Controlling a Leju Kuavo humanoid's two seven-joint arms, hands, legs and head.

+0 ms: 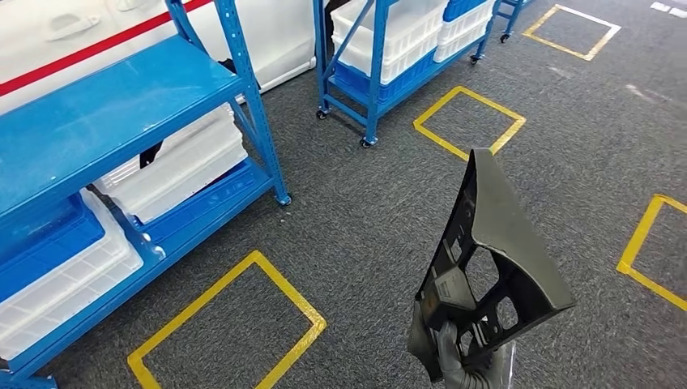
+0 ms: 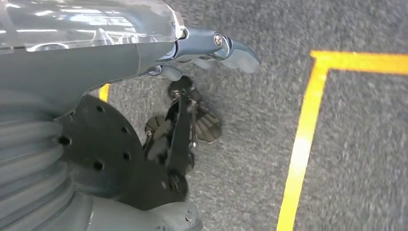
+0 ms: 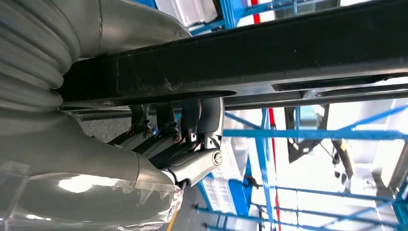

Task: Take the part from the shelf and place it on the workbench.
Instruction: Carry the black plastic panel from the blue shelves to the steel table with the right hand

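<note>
Right robot hand point(image 1: 463, 356) around part point(image 1: 486, 267), upright

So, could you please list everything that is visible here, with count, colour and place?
part: one, dark grey, held upright in the right hand, over the carpet
shelves: two in full, blue, far left and top centre; a third shows at the top edge
bins: several, white and blue, on the shelves
floor squares: four, yellow tape, on the grey carpet
panel: one, white with a red stripe, behind the left shelf
right hand: grey, grips the part's lower end
left hand: grey, hanging over the carpet, holding nothing
</note>
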